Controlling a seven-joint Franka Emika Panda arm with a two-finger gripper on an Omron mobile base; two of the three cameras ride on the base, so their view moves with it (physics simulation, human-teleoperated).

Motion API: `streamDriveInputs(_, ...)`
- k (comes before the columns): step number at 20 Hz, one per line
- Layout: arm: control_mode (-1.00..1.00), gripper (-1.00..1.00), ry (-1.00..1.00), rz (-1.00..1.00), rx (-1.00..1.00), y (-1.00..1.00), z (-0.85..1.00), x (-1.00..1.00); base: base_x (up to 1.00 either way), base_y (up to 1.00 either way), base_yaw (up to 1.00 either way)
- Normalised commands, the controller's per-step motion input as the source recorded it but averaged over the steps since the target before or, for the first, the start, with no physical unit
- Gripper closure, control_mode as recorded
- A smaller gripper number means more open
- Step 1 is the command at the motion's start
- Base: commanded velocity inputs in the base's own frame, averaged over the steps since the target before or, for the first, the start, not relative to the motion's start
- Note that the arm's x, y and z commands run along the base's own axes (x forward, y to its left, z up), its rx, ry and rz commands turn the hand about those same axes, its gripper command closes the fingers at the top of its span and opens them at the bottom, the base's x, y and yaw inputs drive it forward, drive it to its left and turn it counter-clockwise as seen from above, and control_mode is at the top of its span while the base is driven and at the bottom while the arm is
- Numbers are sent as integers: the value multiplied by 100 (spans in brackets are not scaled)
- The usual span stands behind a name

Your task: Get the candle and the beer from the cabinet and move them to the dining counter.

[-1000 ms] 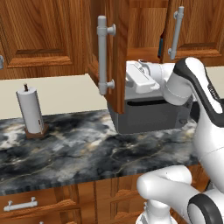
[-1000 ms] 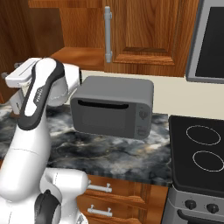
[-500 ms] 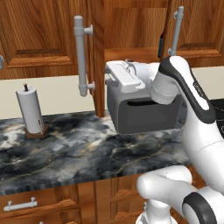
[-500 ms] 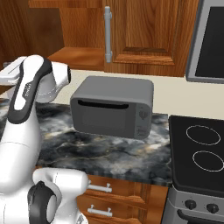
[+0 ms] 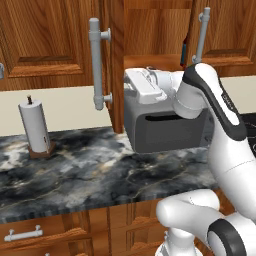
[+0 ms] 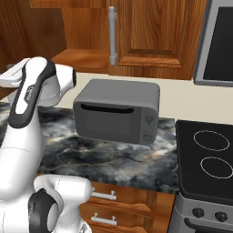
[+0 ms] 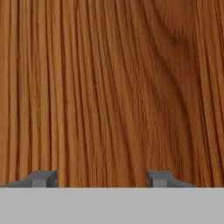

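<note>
the cabinet door [image 5: 116,65] stands swung out edge-on over the tabletop [image 5: 75,165], its grey bar handle [image 5: 96,64] facing left, and the tool [image 7: 100,179] sits close against a wood face, tips apart with nothing between them. the step looks like getting the door fully out of the way before reaching in. a blue-labelled sliver at the inner edge of the open cabinet [image 5: 150,30] is likely the beer [image 5: 184,51]; the candle i cannot find.

to do this well, back the hand off the wood before turning toward the opening, so the tips do not scrape the panel. come in square to the shelf, above the microwave [image 6: 117,110].

room is tight: the door edge on one side, the next closed door's handle [image 5: 201,34] on the other, the microwave top just below. the paper towel holder [image 5: 35,126] stands well apart to the left, and the stove [image 6: 207,157] sits beside the microwave.
</note>
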Motion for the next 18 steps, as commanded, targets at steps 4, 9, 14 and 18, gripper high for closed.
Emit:
streamDriveInputs(4, -100, -100, 0, -6, 0, -81, 0, -6, 0, 0, 0)
streamDriveInputs(9, -100, -100, 0, -25, 0, -95, 0, 0, 0, 0, 0)
streamDriveInputs(14, -100, -100, 0, -34, 0, -88, 0, 0, 0, 0, 0)
streamDriveInputs(18, -100, -100, 0, -34, 0, -79, 0, 0, 0, 0, 0)
